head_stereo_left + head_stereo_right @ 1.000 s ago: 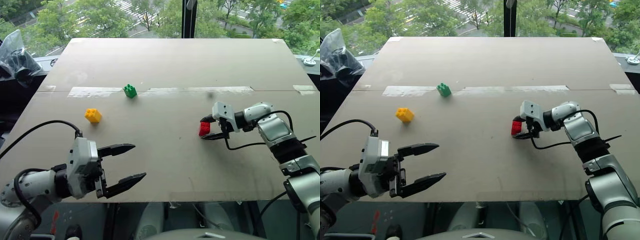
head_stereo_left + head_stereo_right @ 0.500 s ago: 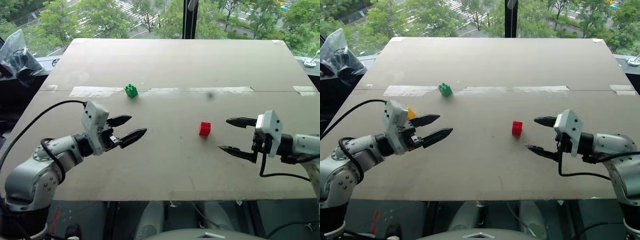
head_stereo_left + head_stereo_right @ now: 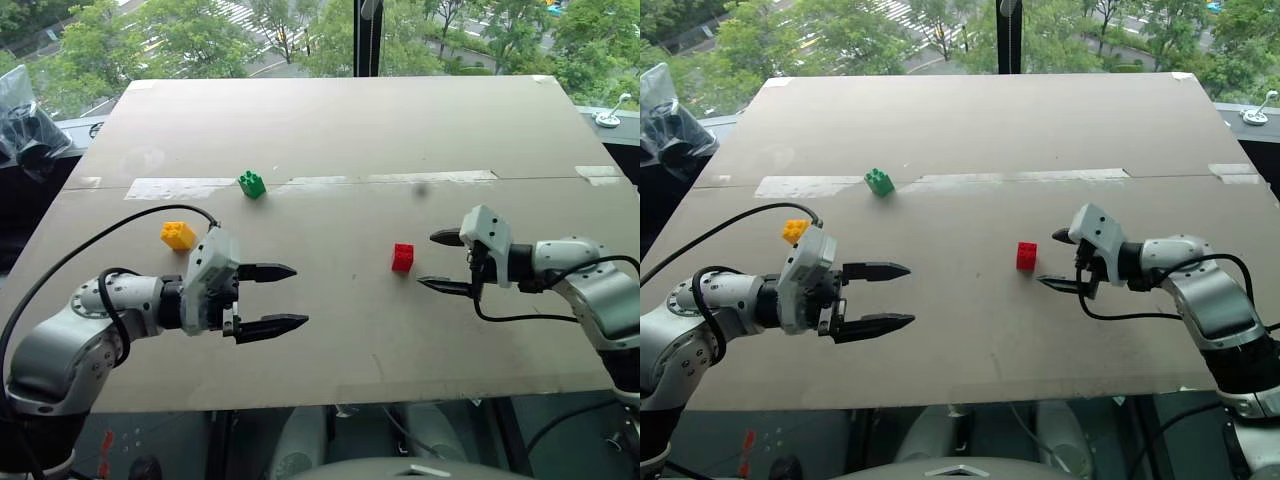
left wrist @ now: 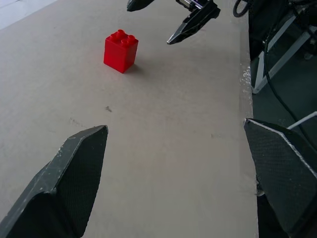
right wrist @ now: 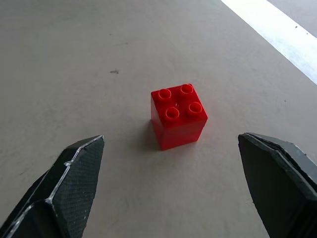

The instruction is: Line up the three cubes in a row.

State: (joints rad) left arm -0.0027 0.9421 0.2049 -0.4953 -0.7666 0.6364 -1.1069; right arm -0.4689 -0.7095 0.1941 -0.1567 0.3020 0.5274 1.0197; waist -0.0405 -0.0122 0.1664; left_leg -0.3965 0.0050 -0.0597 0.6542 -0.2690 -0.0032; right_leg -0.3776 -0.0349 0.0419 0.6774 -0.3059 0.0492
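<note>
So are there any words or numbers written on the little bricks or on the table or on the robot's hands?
None can be read.
Red brick: plain studs, no letters to make out.
Green brick and yellow brick: too small to tell.
Table: bare board with pale tape strips, no writing.
Left hand and right hand: no label visible.
</note>
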